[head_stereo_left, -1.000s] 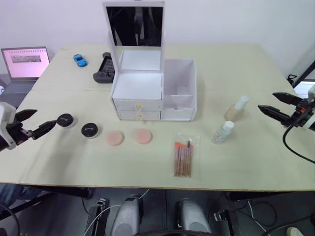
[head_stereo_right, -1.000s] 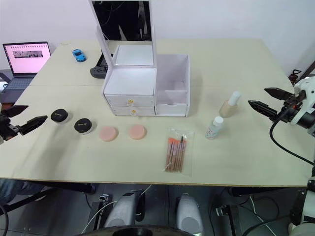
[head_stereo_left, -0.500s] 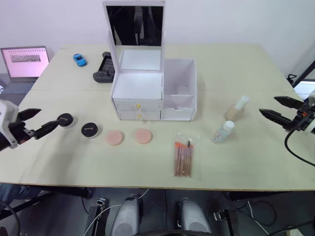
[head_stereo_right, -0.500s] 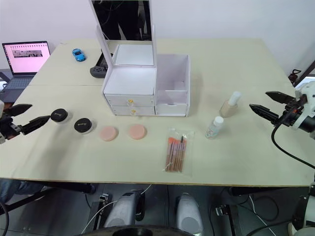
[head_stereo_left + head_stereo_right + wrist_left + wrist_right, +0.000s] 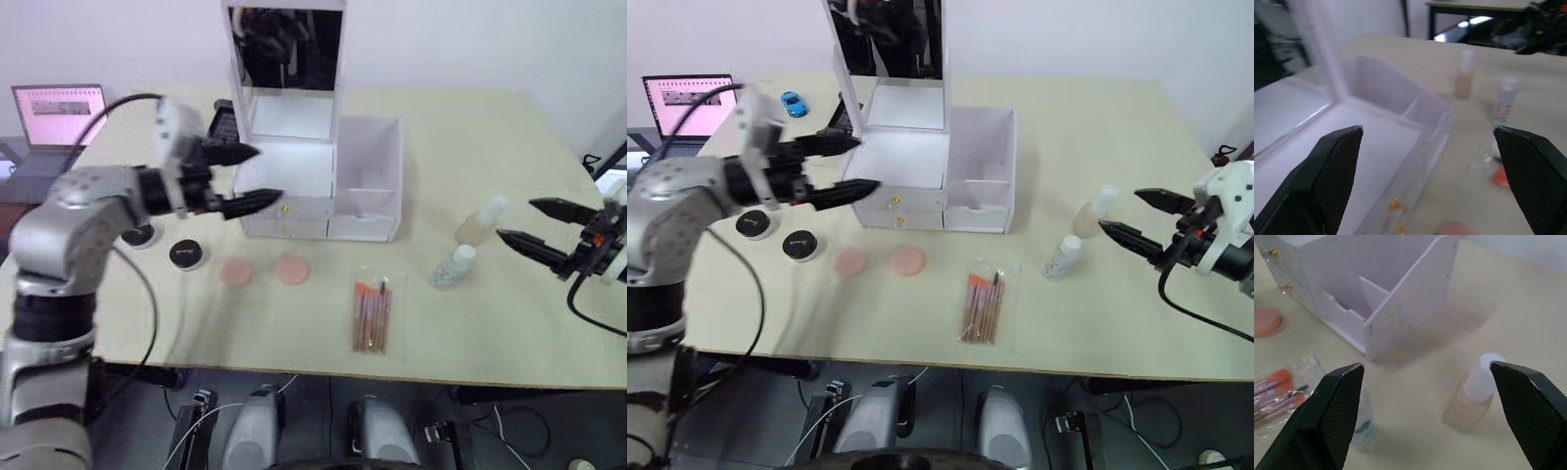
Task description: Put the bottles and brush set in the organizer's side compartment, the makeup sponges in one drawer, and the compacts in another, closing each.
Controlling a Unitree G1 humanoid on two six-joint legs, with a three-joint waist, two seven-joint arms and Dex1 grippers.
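Note:
The white organizer (image 5: 294,171) stands mid-table, mirror lid up, both drawers shut, its side compartment (image 5: 367,181) open-topped. My left gripper (image 5: 270,172) hovers open over its top and front left. Two black compacts (image 5: 184,255) (image 5: 140,236) and two pink makeup sponges (image 5: 233,271) (image 5: 291,268) lie in front and to the left. The bagged brush set (image 5: 370,313) lies right of them. A beige bottle (image 5: 482,219) and a clear bottle (image 5: 451,266) stand further right. My right gripper (image 5: 516,219) is open just right of the bottles, touching neither.
The upright mirror (image 5: 289,59) rises over the organizer. A laptop (image 5: 59,106) sits at the far left, with a blue toy car (image 5: 794,102) and a black controller (image 5: 220,117) to the left of the organizer. The table's near edge (image 5: 323,377) runs close below the brush set.
My left arm has swung from the table's left edge in to the organizer. My right gripper has edged a little toward the bottles. The view has shifted slightly.

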